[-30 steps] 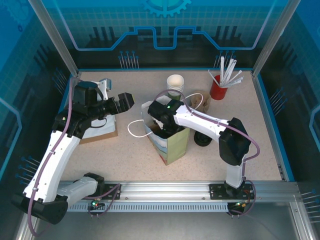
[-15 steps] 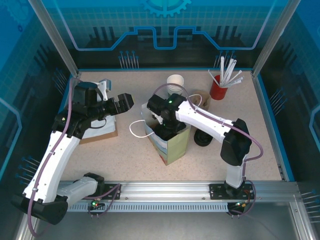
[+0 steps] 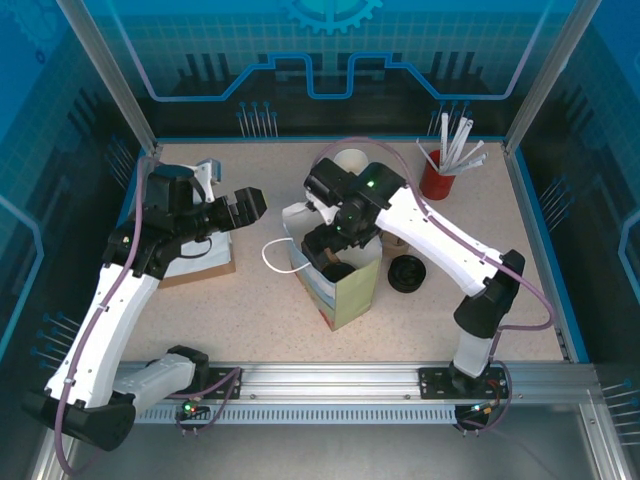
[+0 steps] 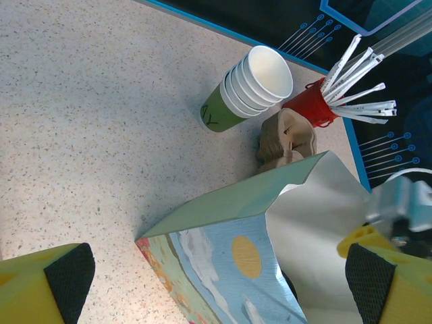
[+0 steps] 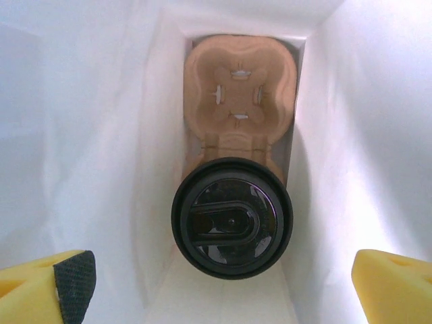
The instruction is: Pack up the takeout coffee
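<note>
The takeout coffee [image 5: 231, 216] stands deep inside the paper bag [image 3: 340, 288], seen from straight above as a round black lid. It sits in the near pocket of a brown cardboard cup carrier [image 5: 239, 94] on the bag's floor. My right gripper [image 5: 223, 290] hangs open above the lid, touching nothing, and is inside the bag's mouth [image 3: 330, 256]. My left gripper [image 3: 248, 206] stays open left of the bag, high above the table. The bag's printed side [image 4: 243, 253] lies beyond its fingers [image 4: 50, 283].
A nested stack of lidless green-and-white cups [image 4: 253, 84] stands behind the bag. Beside it are a red holder of white straws [image 3: 437, 178] and crumpled brown cardboard [image 4: 287, 138]. Loose black lids [image 3: 407, 272] lie right of the bag. A flat cardboard piece [image 3: 200, 262] lies under the left arm.
My right gripper has risen to the bag's mouth, leaving the lidded cup inside. The left arm has stayed in place.
</note>
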You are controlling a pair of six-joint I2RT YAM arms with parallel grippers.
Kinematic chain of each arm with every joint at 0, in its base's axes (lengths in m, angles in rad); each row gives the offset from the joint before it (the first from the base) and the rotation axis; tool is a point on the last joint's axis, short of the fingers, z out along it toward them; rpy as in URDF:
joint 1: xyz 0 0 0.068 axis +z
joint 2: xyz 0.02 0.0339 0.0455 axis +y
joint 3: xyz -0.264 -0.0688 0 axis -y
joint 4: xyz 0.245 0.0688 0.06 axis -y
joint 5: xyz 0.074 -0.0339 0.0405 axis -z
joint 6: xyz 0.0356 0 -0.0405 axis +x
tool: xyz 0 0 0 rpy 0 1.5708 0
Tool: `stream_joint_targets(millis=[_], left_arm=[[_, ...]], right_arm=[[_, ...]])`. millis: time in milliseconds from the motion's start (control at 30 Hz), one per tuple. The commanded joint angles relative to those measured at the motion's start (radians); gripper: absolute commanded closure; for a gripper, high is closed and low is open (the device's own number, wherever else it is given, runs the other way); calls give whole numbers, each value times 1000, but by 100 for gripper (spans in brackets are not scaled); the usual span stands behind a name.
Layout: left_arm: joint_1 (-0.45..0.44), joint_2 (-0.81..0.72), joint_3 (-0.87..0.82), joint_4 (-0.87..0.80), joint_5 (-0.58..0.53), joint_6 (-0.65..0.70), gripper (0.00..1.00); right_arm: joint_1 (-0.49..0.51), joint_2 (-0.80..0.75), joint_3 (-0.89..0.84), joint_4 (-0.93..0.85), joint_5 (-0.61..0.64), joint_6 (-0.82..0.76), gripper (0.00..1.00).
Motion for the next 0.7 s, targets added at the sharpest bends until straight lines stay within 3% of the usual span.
stream_joint_targets(millis=[0,433,667], left_arm=[[10,-15,-10,-13,-9,14,1],[10,-21,-25,-25,-12,18,1],[10,-33,-42,-41,-21,27,1]], right_arm=[[-20,-26,78,-73,2,-21,2],[-95,-28,379,-127,-39,-51,16],[-244,-82,441,-112,24,-86,25]])
